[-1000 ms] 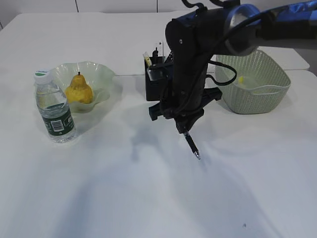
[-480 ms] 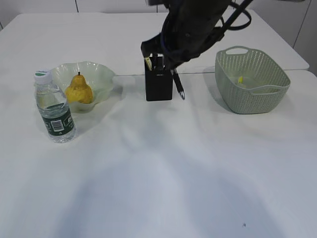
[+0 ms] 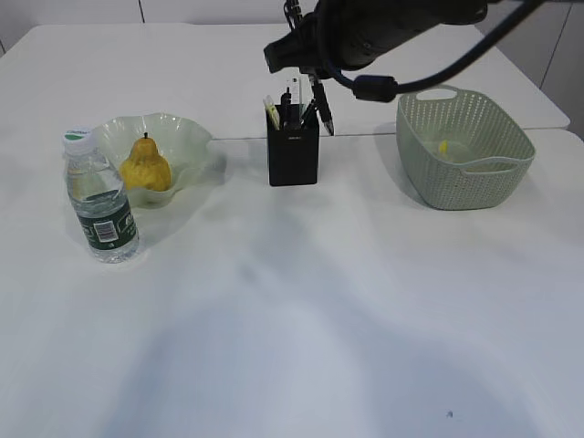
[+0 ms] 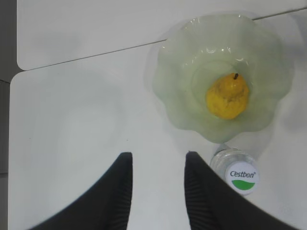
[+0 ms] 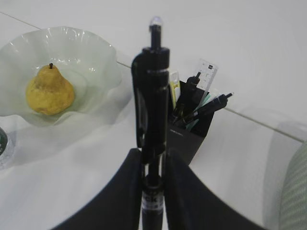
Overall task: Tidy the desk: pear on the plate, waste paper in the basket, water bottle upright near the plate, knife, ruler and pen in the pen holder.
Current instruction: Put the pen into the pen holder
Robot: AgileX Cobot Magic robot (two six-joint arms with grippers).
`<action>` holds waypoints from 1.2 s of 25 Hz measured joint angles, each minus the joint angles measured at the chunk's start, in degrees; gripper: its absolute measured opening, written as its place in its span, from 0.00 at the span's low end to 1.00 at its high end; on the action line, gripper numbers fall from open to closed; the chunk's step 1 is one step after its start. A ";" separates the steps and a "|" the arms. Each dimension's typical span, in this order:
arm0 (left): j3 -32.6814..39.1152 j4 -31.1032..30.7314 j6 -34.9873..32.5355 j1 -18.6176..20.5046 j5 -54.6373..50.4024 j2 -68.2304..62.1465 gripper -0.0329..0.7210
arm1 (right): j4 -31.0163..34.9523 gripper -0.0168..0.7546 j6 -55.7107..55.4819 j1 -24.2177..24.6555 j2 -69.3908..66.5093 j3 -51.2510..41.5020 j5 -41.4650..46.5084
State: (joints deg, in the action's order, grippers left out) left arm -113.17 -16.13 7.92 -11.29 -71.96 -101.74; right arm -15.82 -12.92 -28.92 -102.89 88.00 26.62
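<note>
Black arm point(image 3: 383, 27) with black cables; ribbed black claw fingers point(image 4: 201, 191).

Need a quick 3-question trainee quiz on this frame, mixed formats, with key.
1. True or false: the pear lies on the plate.
2. What does the right gripper hold? A) ruler B) pen C) knife
3. Fill in: the bottle stands ____ beside the plate.

Key:
1. True.
2. B: the pen is clamped between the fingers, above the holder. The left gripper is open and empty.
3. Upright.
</note>
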 joint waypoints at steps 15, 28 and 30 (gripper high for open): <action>0.00 0.27 0.00 0.00 0.00 0.00 0.38 | -6.96 0.18 -3.44 5.39 0.36 -10.45 -26.25; 0.00 1.94 0.00 0.00 0.00 0.00 0.38 | -3.40 0.18 -3.65 7.91 -10.17 -8.61 -47.14; 0.00 1.94 0.00 0.00 0.00 0.00 0.38 | -2.44 0.18 -3.65 8.44 -11.93 -6.76 -47.28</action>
State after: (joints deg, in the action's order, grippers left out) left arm -113.17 -14.20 7.92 -11.29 -71.96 -101.74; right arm -18.26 -16.58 -20.48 -114.82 81.24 -20.67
